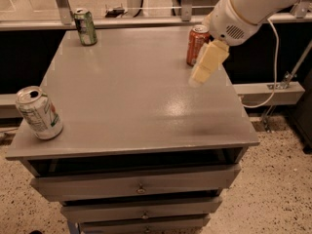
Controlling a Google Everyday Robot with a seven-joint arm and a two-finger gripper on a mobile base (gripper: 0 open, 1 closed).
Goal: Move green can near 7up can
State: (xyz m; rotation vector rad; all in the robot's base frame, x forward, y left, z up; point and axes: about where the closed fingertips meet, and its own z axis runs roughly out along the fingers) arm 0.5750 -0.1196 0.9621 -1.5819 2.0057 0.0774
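Cream-coloured and blocky, the end effector (199,77) hangs over the right part of the grey table (131,111), slanting down and leftward from the fat white arm (248,6) that reaches in from the upper right. Whether it is clenched or released I cannot tell from where I stand. I see nothing gripped in it, and its tip sits above the table top rather than on it.

Just behind the end effector stands a red-orange can (195,43), upright, its right side partly hidden by the cream body; I cannot tell if the two touch.

Far off to the end effector's left and further back, the green can (85,27) stands upright at the table's far left corner, close to the back edge. The 7up can (39,112) is also well to the left but nearer the front, standing upright, just beside the left edge.

Between the end effector and both of those cans lies a broad stretch of bare table top. To the end effector's right the table edge is near; the front edge is further away, with drawers (139,188) beneath it.
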